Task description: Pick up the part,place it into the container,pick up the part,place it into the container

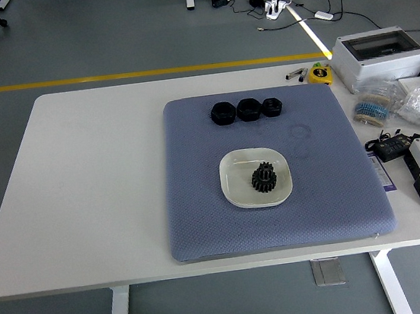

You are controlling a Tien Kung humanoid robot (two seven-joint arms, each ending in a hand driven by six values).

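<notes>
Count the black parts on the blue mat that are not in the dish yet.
3, in a row at the mat's far edge: left part, middle part, right part. None seem hidden.

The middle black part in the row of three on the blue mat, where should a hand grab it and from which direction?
Come straight down from above and pinch the middle black part across its near and far faces. Its neighbours sit close on the left and right, so only those two faces look free. It sits low on the mat.
</notes>
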